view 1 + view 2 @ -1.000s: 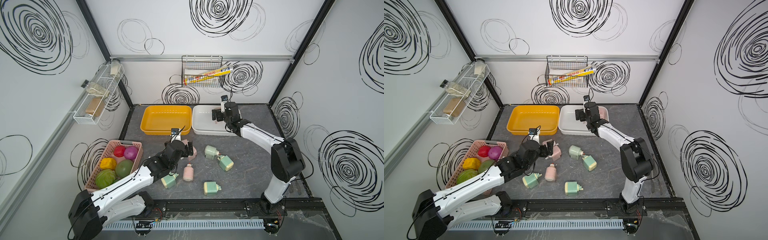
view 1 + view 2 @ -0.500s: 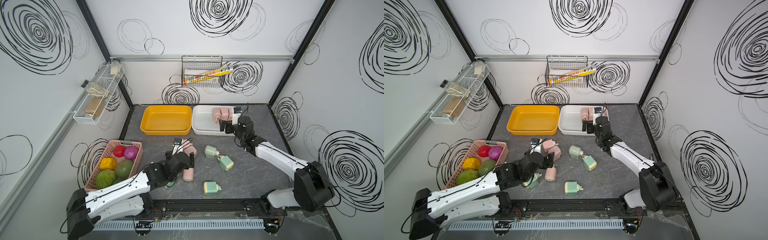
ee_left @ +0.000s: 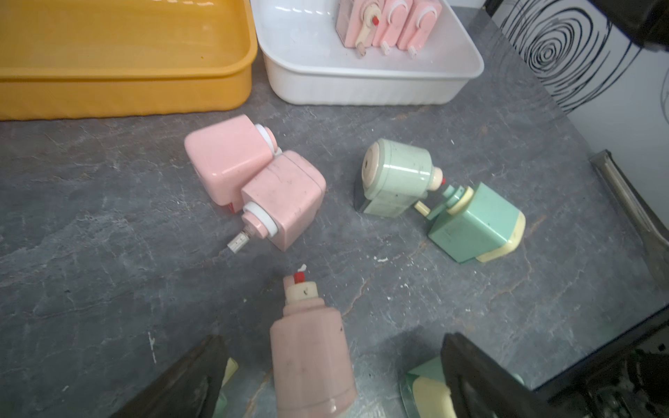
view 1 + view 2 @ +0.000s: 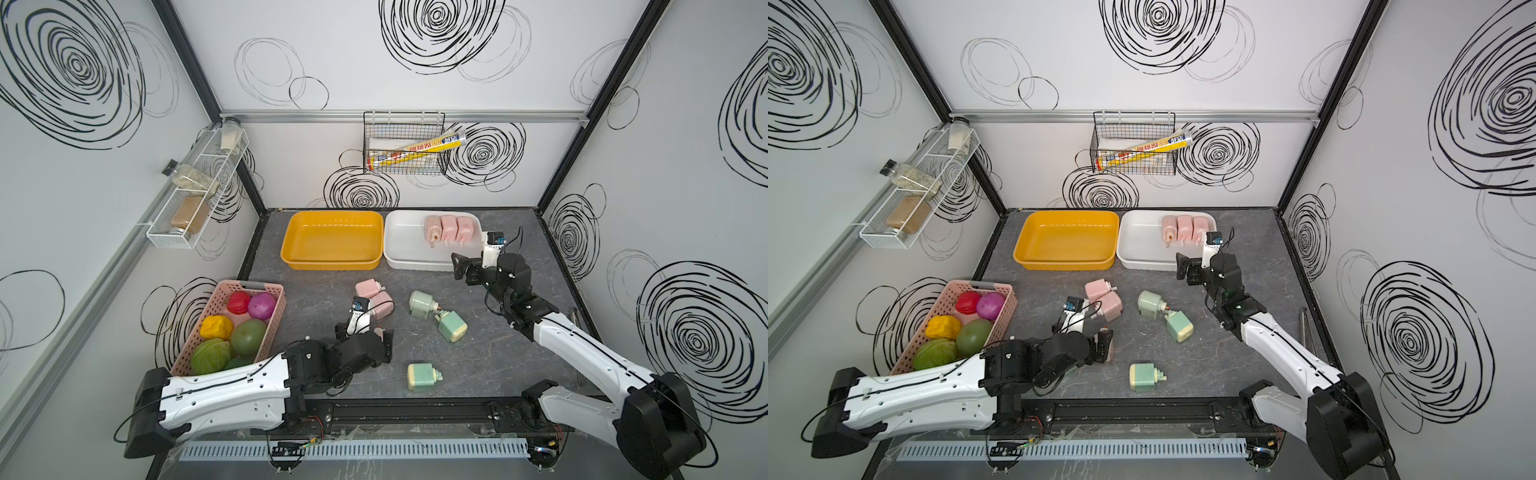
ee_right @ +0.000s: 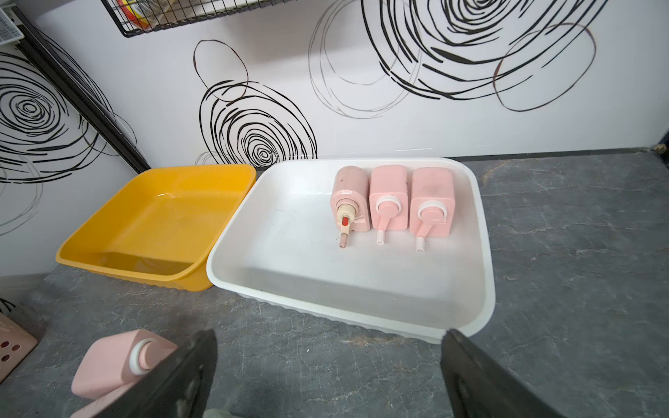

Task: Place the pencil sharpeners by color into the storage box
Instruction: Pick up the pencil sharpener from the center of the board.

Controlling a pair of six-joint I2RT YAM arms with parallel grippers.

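Top views: left gripper (image 4: pixel 365 332) is standing spread, low over the grey stone-patterned tabletop (image 4: pixel 498 353) inside swirl-printed walls (image 4: pixel 415 62), straddling one pink sharpener (image 4: pixel 378 331); right gripper (image 4: pixel 463 268) is hovering spread just outside the white box (image 4: pixel 405 241). Left wrist: the pink sharpener is lying between the fingers (image 3: pixel 181 383), touching neither; two green sharpeners (image 3: pixel 398 181) are lying beyond. Right wrist: white box is holding three pink sharpeners (image 5: pixel 391 199) in a row; yellow box (image 5: pixel 108 253) is sitting just beside it.

1. Three pink sharpeners (image 4: pixel 449 227) lie side by side in the white box (image 4: pixel 405 247), upper centre.
2. A pink pair (image 4: pixel 381 305) touches mid-frame; another pink (image 3: pixel 311 362) lies below.
3. Green pair (image 4: pixel 420 304), nozzles meeting, right of centre; lone green (image 4: pixel 420 376) lower centre.
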